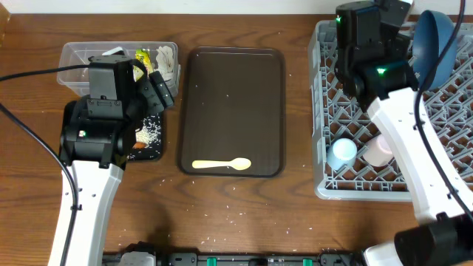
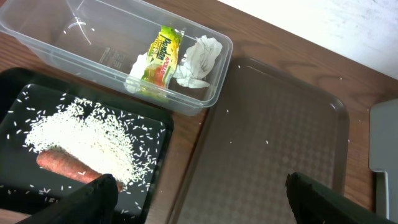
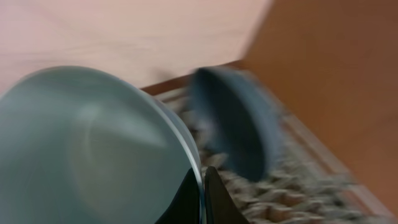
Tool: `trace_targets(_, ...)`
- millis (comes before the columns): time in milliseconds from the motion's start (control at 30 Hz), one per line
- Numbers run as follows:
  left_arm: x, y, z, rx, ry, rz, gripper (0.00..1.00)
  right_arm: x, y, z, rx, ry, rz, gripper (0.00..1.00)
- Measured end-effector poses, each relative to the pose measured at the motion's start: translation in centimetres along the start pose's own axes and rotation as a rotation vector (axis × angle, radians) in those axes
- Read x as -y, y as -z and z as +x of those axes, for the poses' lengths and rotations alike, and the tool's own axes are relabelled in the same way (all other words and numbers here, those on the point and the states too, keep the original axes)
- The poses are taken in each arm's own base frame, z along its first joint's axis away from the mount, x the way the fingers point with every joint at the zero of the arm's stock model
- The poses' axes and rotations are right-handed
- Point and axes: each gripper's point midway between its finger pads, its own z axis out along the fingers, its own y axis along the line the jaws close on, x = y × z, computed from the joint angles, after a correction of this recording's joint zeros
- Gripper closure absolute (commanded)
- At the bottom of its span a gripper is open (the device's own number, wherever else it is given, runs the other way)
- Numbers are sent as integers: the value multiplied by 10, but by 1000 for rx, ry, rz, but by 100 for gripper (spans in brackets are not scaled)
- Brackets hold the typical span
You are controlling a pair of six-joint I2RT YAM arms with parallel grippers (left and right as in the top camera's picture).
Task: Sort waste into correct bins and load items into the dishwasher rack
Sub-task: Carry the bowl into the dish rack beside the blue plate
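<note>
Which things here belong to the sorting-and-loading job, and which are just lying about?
Job: clear tub, black tray, napkin, packet, sausage piece, rice, yellow spoon, rack, blue cup, pink cup, dark blue plate, light blue bowl.
Lying about: brown serving tray.

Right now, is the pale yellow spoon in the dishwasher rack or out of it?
Out. The spoon lies flat on the brown serving tray, apart from the rack.

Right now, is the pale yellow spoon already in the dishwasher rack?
No, the pale yellow spoon lies on the brown serving tray, well apart from the dishwasher rack.
</note>
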Motion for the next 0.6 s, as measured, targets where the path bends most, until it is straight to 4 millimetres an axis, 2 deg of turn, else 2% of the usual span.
trace_targets(133,0,0,0,0,0,-1,11,11,-32,9,-7,103,147,99)
trace_targets(300,0,0,0,0,0,0,11,12,-74,28,-34,264,296,99)
trace_targets(433,0,0,0,0,0,0,11,8,-93,40,-45,378,389,99)
trace_targets(600,0,0,0,0,0,0,11,0,-103,57,-80,496,419,99)
